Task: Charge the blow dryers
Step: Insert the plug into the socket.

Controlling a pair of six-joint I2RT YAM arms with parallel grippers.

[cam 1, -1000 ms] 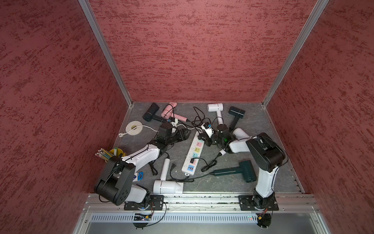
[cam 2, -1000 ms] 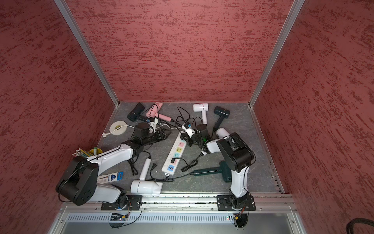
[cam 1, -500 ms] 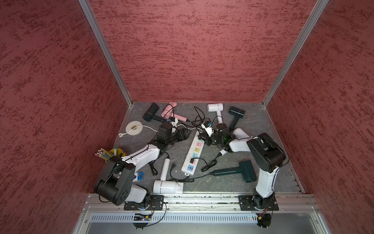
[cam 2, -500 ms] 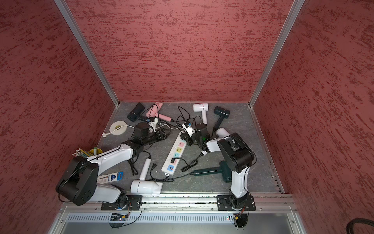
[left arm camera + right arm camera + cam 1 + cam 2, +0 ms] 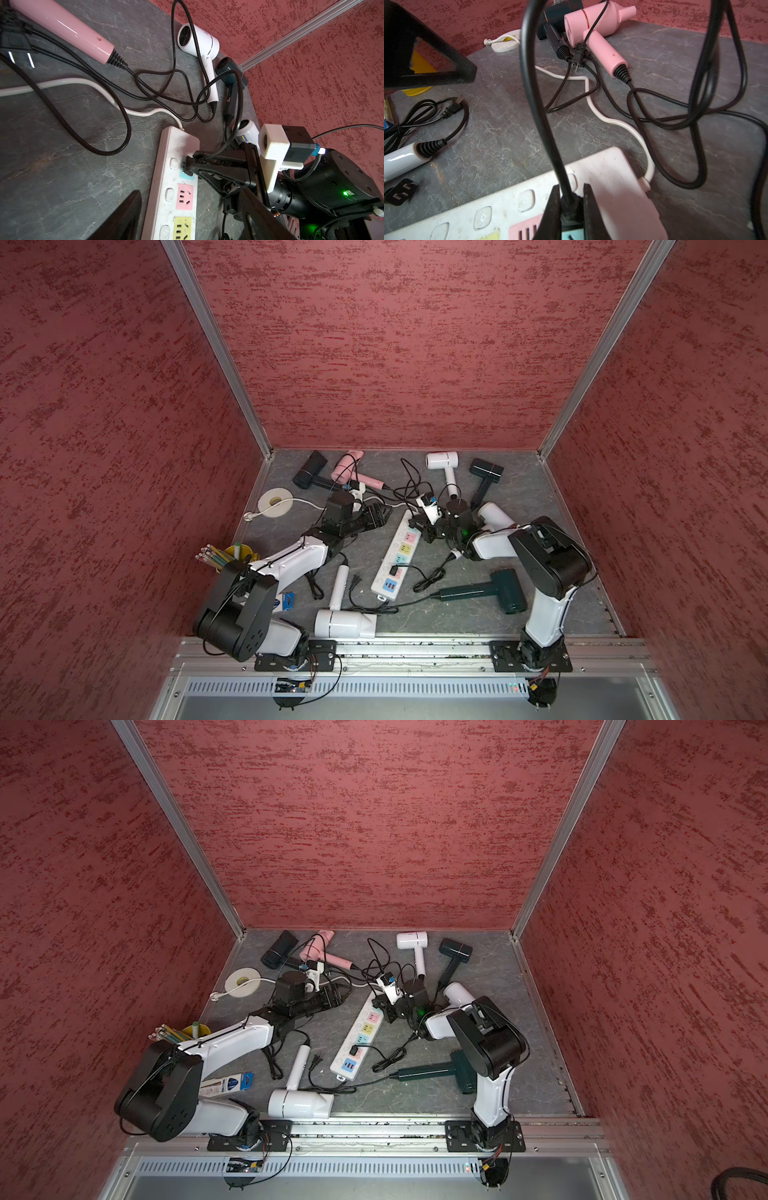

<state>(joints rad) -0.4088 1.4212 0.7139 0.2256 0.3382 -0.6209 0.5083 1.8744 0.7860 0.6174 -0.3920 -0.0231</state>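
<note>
Seven blow dryers lie scattered on the tabletop. Nothing has shifted: right fingers stay clamped on a black plug at the power strip's far socket, probably seating it; left fingers gape empty.

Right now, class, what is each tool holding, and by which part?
The right tool pinches a black plug of a black cord by the plug body's sides, at the long white power strip. The open left tool holds nothing.
</note>
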